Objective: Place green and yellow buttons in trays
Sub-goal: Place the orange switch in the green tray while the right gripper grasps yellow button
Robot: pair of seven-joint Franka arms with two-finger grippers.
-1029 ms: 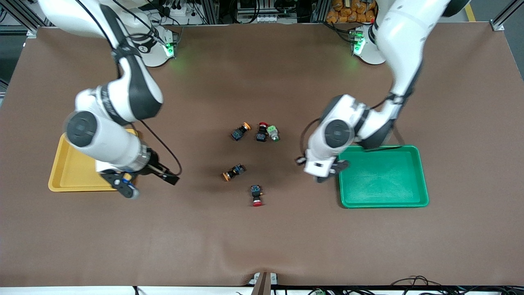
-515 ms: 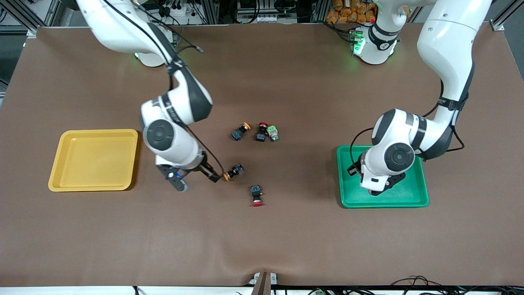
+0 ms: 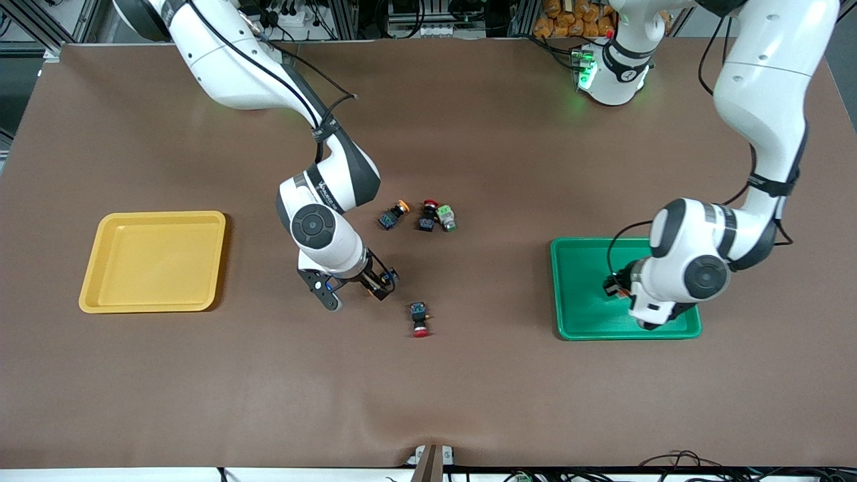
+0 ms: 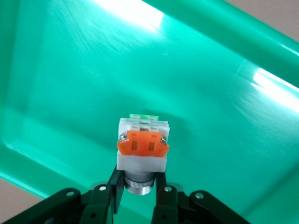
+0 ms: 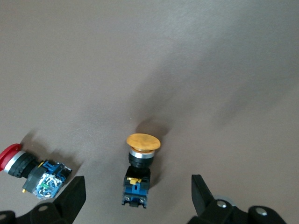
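Observation:
My left gripper (image 4: 139, 185) is shut on a white-grey button with an orange block (image 4: 142, 151) and holds it just above the floor of the green tray (image 4: 219, 93). In the front view this gripper (image 3: 644, 320) is over about the middle of the green tray. My right gripper (image 5: 138, 198) is open, its fingers still well above a black button with an orange-yellow cap (image 5: 141, 169) that lies on the table. In the front view this gripper (image 3: 355, 289) hides most of that button (image 3: 391, 274). The yellow tray (image 3: 154, 261) holds nothing.
A second orange-capped black button (image 3: 394, 214), a red-capped one (image 3: 428, 215) and a white-grey green button (image 3: 446, 218) lie together mid-table. Another red-capped button (image 3: 420, 318) lies nearer the front camera; it also shows in the right wrist view (image 5: 32, 170).
My right gripper swung from the yellow tray to the orange-capped button and now hovers above it. My left gripper carried the white-grey button from the green tray's edge to over the tray.

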